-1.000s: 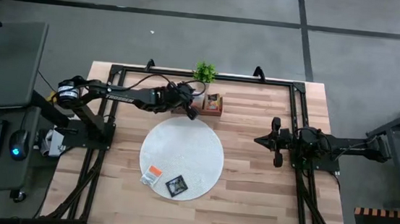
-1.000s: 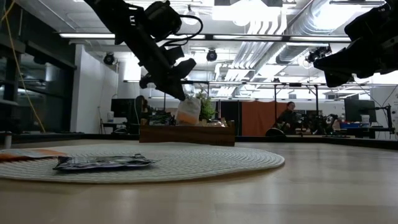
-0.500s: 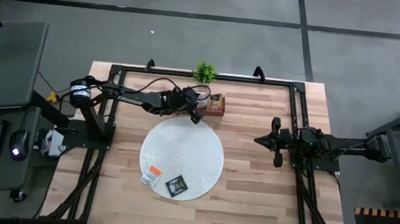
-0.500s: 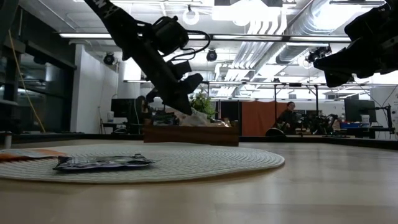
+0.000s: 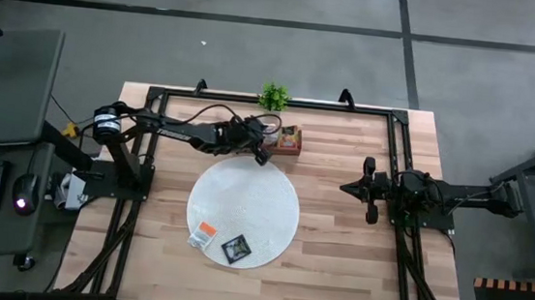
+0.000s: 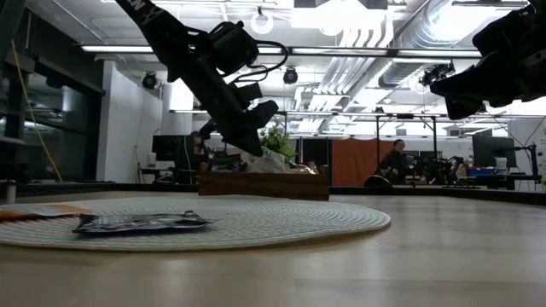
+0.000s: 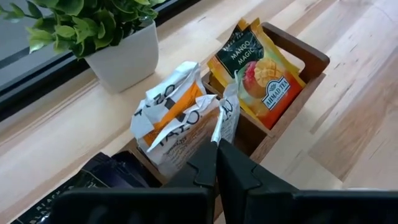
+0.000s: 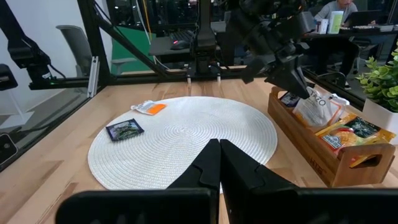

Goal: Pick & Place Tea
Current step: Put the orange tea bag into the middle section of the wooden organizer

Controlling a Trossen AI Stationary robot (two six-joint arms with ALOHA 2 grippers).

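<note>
Tea sachets are in two places at this moment. One white sachet with orange marks (image 7: 211, 127) is pinched at its edge by the fingers of the left gripper (image 7: 216, 144), which hangs just over the middle compartment of the wooden tray (image 7: 283, 127), at about twelve o'clock on the surface (image 5: 335, 263). The sachet leans on another white and orange sachet (image 7: 168, 109) that stands upright in the same compartment. I think it is held by the top edge so that it can slide down between the walls without bending.

The yellow mango sachets (image 7: 258, 71) stand in the end compartment, and the black ones (image 7: 109, 177) in the other end, so each kind seems to have its own part.

Two more sachets lie flat on the round woven mat (image 5: 243, 206), near its seven o'clock edge: an orange and white one (image 5: 203, 234) and a black one (image 5: 235, 249) just beside it. These, in my judgement, are not yet put away.

A small potted plant (image 5: 273, 97) stands just behind the tray. The right gripper (image 5: 369, 189) waits at three o'clock, well apart from the mat, with its fingers clenched together and nothing between them.
</note>
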